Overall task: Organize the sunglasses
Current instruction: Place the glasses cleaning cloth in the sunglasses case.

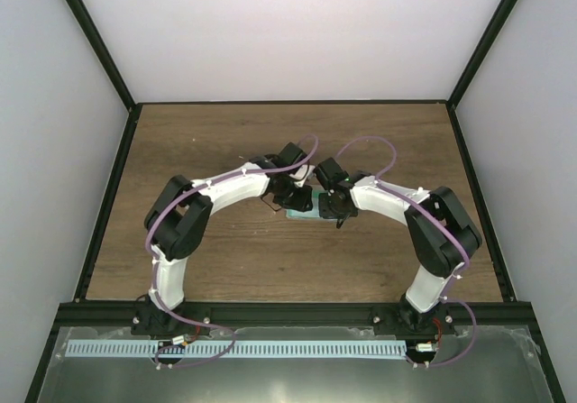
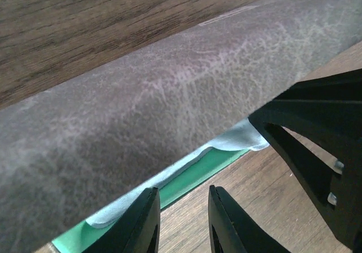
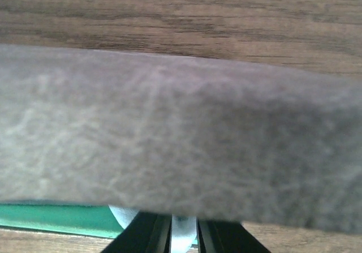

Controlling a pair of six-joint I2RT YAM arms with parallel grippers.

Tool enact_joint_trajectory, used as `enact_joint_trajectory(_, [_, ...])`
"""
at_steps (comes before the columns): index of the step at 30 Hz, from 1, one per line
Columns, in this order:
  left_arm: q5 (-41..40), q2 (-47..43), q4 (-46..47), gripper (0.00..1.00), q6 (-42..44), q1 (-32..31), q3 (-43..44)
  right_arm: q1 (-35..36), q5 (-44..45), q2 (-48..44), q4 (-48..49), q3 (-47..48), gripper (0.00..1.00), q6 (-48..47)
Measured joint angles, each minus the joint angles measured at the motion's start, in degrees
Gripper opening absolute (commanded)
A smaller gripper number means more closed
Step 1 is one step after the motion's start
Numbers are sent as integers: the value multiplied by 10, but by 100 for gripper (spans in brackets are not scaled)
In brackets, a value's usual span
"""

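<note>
The grey-lidded case (image 2: 169, 111) holds a pale blue cloth (image 2: 237, 141); right fingers (image 3: 150, 236) pinch it, left fingers (image 2: 141, 224) stand slightly parted.

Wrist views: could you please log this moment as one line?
left gripper: open, empty | right gripper: seemingly pinching cloth | case: grey top over green base | sunglasses: not visible

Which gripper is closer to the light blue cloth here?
Right, by a little. The right gripper has the light blue cloth between its fingers, under the grey leathery cover; the left gripper sits just short of the cloth's edge, nothing between its fingers.
</note>
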Motion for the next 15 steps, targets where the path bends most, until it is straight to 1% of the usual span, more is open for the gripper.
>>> enact_joint_trajectory(5, [2,12,0,24,1,0,7,0,7,0,-1,0,25,7])
enact_joint_trajectory(9, [2,14,0,24,3,0,8,0,10,-7,-4,0,27,12])
enact_joint_trajectory(13, [1,14,0,24,8,0,8,0,7,-27,-9,3,27,18])
enact_joint_trajectory(15, [1,14,0,24,11,0,8,0,2,-37,-8,7,18,23])
